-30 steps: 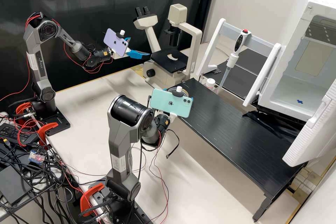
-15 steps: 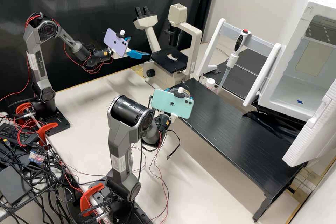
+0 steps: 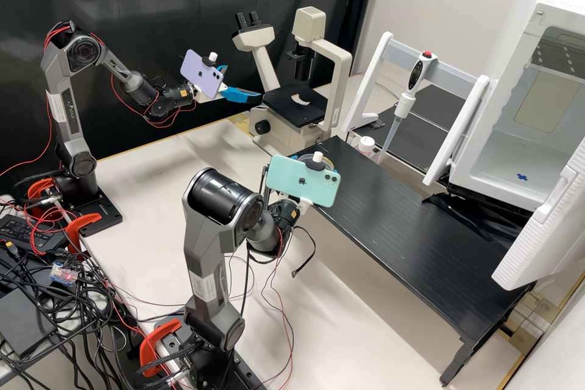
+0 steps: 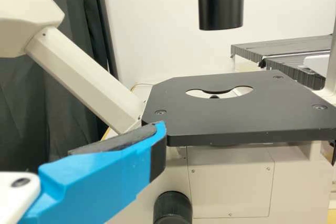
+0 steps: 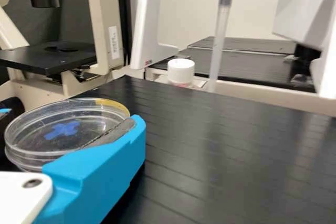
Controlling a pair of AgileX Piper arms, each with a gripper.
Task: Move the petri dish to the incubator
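Dish (image 5: pixel 65 135) was held by R grip (image 3: pixel 317 164), clamped btwn its two blue fingers, at the shelf's (image 3: pixel 402 237) end nearest the scope (image 3: pixel 341 73). In the high view most of dish + R grip was hidden behind the green phone (image 3: pixel 303 181), w/ just part of the dish rim seen past it. By the R wrist view more was given: dish approx. level, clear-walled, marked w/ a blue cross (image 5: pixel 62 129), its side touched by the dark pad (image 5: pixel 113 132) of one finger. Whether the shelf was touched by dish couldn't be told.

L grip (image 3: pixel 244 82) was held up beside the scope, nothing in it, fingers set apart; both were seen in the high view, by the purple phone (image 3: pixel 202 74). In the L wrist view one finger (image 4: pixel 105 177) was seen up close, near the scope's black stage (image 4: pixel 236 124), w/ the stage's cutout seen too.

Incubator (image 3: pixel 496 192) was seen w/ door (image 3: pixel 548 225) open in the high view, a blue mark (image 3: pixel 522 177) on its floor. Pipette (image 3: pixel 420 73) was hung upright-ish on the white rack (image 3: pixel 368 79). In the R wrist view its lower end was seen near a white-capped bottle (image 5: pixel 180 72), past the shelf's edge.
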